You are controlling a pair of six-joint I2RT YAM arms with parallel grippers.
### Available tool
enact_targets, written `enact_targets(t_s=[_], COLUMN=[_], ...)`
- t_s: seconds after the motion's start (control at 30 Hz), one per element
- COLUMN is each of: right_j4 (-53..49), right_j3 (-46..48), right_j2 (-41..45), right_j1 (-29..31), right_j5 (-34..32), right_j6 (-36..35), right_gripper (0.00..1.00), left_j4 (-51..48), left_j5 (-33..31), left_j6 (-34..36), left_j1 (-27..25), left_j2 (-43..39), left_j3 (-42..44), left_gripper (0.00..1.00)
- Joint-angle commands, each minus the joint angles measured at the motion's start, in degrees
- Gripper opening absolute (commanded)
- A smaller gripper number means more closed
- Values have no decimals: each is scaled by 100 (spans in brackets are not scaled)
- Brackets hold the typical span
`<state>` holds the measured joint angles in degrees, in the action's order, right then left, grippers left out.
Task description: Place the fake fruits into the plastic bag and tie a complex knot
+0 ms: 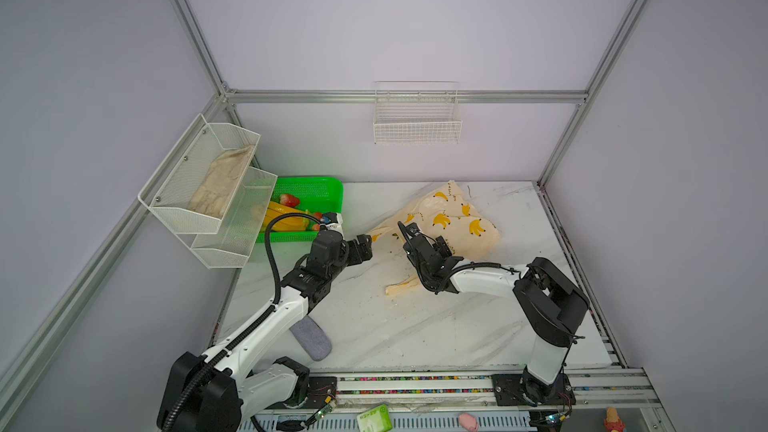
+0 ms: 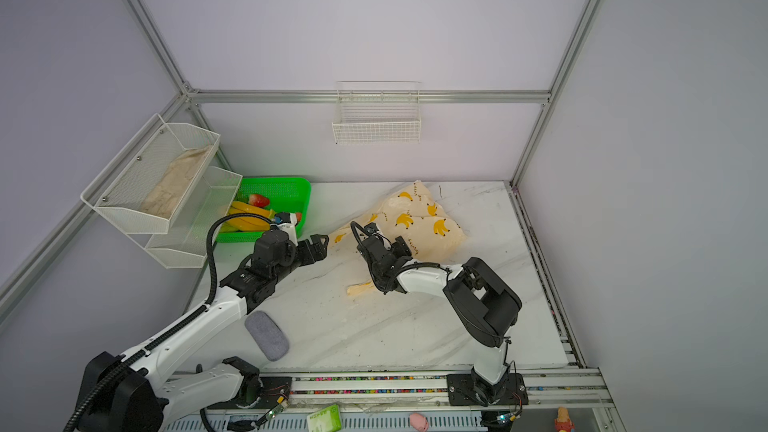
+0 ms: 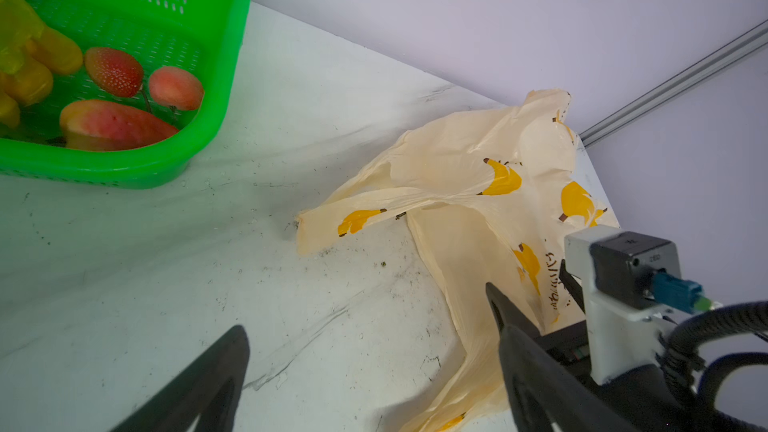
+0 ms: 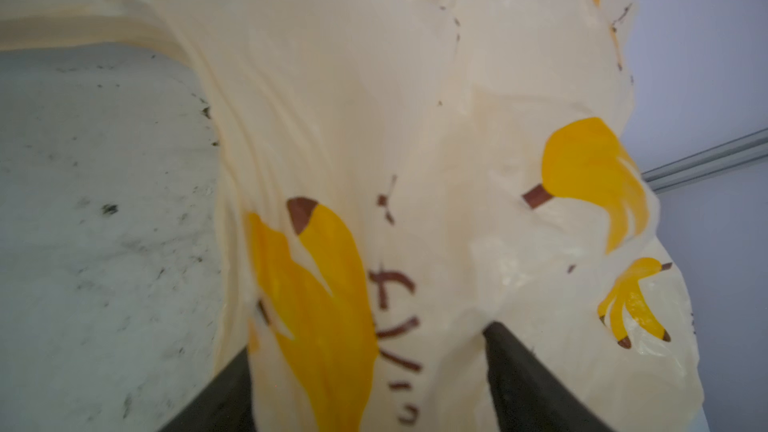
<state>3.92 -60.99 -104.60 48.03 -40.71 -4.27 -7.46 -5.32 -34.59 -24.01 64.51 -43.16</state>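
The plastic bag (image 1: pixel 455 218) (image 2: pixel 419 222) lies flat on the marble table, cream with yellow banana prints. One handle (image 3: pixel 345 218) points at the green basket, another (image 1: pixel 401 284) lies near the right arm. The fake fruits sit in the green basket (image 1: pixel 324 191) (image 3: pixel 224 56): a banana bunch (image 1: pixel 282 218), a strawberry (image 3: pixel 114 71), a red-green pear shape (image 3: pixel 112 124). My left gripper (image 3: pixel 370 351) (image 1: pixel 365 243) is open over bare table beside the bag's handle. My right gripper (image 4: pixel 370 380) (image 1: pixel 445 246) has its jaws apart astride the bag's film (image 4: pixel 374 160).
Two white mesh bins (image 1: pixel 199 176) hang on the left wall over the basket's edge, and a wire basket (image 1: pixel 417 122) hangs on the back wall. A grey pad (image 1: pixel 311 338) lies under the left arm. Small items sit below the front rail (image 1: pixel 415 384).
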Motion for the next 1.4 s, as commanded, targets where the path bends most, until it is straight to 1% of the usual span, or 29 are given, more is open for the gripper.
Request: enact_targets(t_s=[0.0, 0.03, 0.1, 0.13, 0.17, 0.2, 0.23, 0.27, 0.3, 0.4, 0.5, 0.6, 0.7, 0.87, 0.93, 1.0, 1.03, 1.13, 1.27, 1.37], right_j4=[161, 161, -3, -157, -323, -477, -673, -912, -1138, -1542, -1865, -1974, -1957, -1922, -1918, -1960, -1982, -2060, -2178, -2361], right_j3=[-160, -138, -101, -114, -99, -88, -95, -129, -162, -188, -266, -330, -371, -412, -442, -482, -496, -510, -541, -580], right_j2=[171, 246, 467, 605, 764, 956, 1111, 1273, 1411, 1746, 1978, 2139, 2174, 2068, 2057, 2064, 2092, 2188, 2280, 2308], right_j1=[31, 22, -36, -96, -171, -275, -395, -544, -698, -1023, -1242, -1419, -1507, -1536, -1542, -1538, -1549, -1576, -1595, -1604], right_j5=[-788, -766, -603, -469, -197, 156, 500, 929, 1374, 2430, 3078, 3565, 3927, 4130, 4197, 4238, 4240, 4243, 4373, 4257], right_j6=[-185, -220, -220, -134, -30, 60, 158, 293, 415, 647, 766, 887, 1019, 1121, 1140, 1140, 1132, 1065, 976, 881], right_gripper=[46, 39, 23, 15, 7, 2, 0, 0, 0, 0, 0, 0, 0, 0, 0, 0, 0, 0, 0, 0], left_j4=[30, 26, 51, 90, 158, 269, 390, 568, 809, 1489, 1891, 1878, 1836, 1910, 2031, 2281, 2448, 2773, 3019, 3145], left_j5=[114, 118, 81, 46, -16, -112, -210, -331, -443, -701, -900, -894, -734, -975, -1246, -1801, -2076, -2200, -2385, -2452], left_j6=[335, 339, 325, 346, 403, 536, 702, 958, 1362, 2720, 3689, 4115, 4211, 4158, 4184, 4080, 4014, 4186, 4273, 4250], left_j1=[37, 35, 23, -1, -49, -142, -242, -414, -624, -1207, -1598, -1872, -2082, -2272, -2270, -2273, -2272, -2274, -2263, -2264], left_j2=[-67, -41, -10, -9, -17, -33, -63, -94, -120, -102, 10, 199, 488, 1103, 1354, 1596, 1849, 2189, 2709, 2865], left_j3=[165, 152, 111, 106, 95, 96, 102, 125, 151, 256, 248, 13, -243, -413, -406, -394, -367, -359, -499, -559], left_gripper=[92, 92, 92, 92, 91, 91, 91, 91, 91, 91, 93, 96, 99, 100, 100, 99, 98, 95, 86, 69])
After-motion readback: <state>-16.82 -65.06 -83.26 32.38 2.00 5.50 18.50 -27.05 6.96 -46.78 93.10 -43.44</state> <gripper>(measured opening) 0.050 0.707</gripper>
